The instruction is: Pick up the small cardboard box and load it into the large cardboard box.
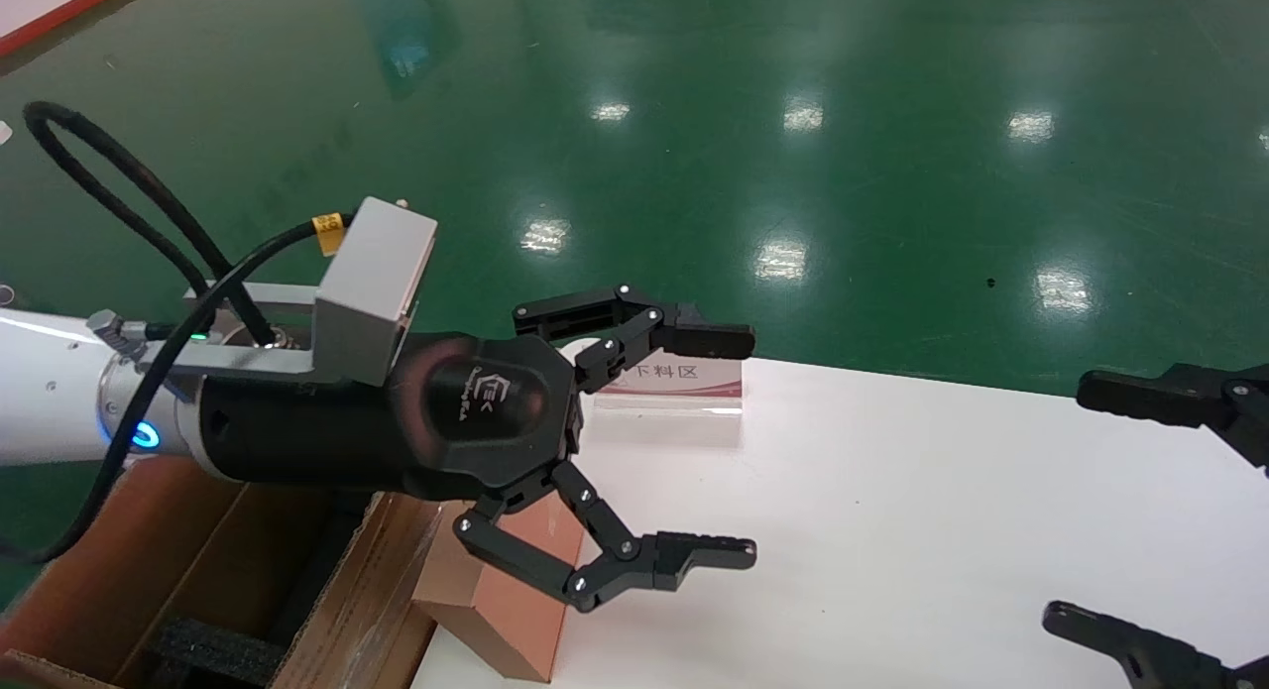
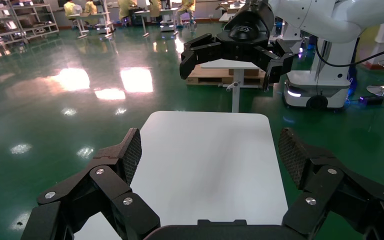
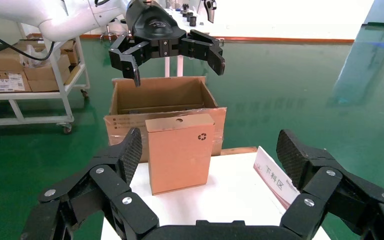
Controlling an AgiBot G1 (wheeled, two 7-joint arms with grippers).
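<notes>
Small box: the flat, plain brown small cardboard box, with a round hole and a black recycling mark on its face, stands upright on the white worktop, at the edge nearest the carton. In the head view it sits just below and behind my left fingers, untouched.

Large box: the deep brown corrugated large cardboard box stands open just beyond the worktop edge, behind the small box as my right wrist camera sees it. A strip of black foam shows inside.

Left fingers: spread wide and empty, hovering above the worktop, pointing across it toward my other hand and past the small box, not at it.

Right fingers: my right fingers are also spread wide and holding nothing, at the far end of the worktop, well apart from the small box, which lies straight ahead between the pads.

Other item: a clear acrylic sign with a red-and-white label stands on the worktop just under my upper left finger.

Done so far: nothing that I can judge; the small box is neither gripped nor lifted.

Left to do: close on the small box, raise it off the worktop, carry it over the open carton and lower it in.
</notes>
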